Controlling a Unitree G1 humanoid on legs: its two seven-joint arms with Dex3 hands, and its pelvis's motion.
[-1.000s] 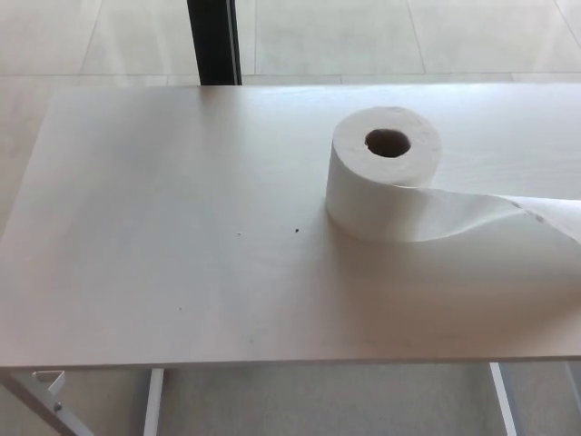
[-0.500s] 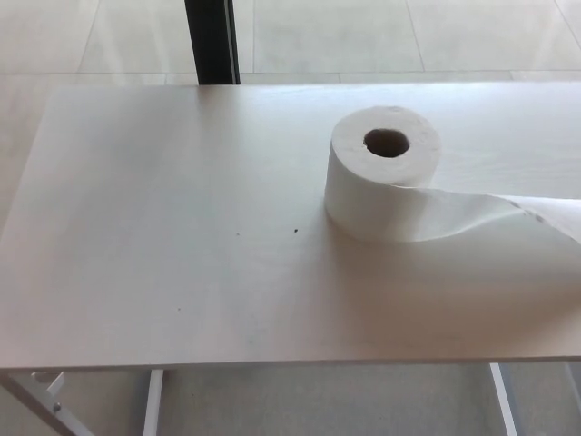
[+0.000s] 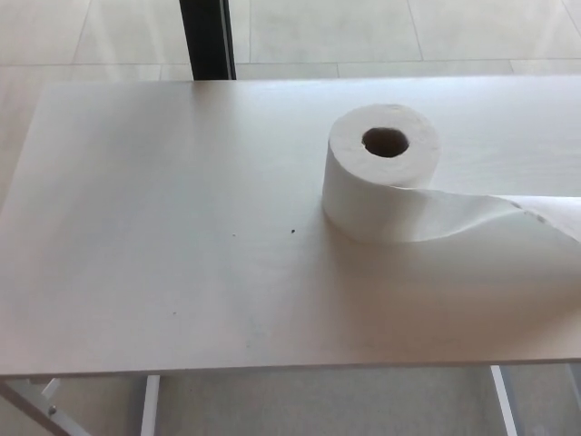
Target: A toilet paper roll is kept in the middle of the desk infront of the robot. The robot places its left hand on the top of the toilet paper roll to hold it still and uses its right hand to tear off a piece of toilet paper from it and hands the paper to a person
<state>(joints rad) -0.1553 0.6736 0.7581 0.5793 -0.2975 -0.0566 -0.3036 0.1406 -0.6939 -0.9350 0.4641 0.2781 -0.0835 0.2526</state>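
- The toilet paper roll (image 3: 381,173) is stood on end on the desk (image 3: 163,254), right of centre; its loose tail (image 3: 508,218) is trailed off rightward.
- Neither hand is seen — their state cannot be told.
- Likely light and soft, easily tipped; the flat top should be pressed, the thin, tearable tail pinched.

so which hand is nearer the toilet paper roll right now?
Neither can be called: no hand shows in the head view. The toilet paper roll stands upright on the desk, its loose tail trailing toward the robot's right, untouched.
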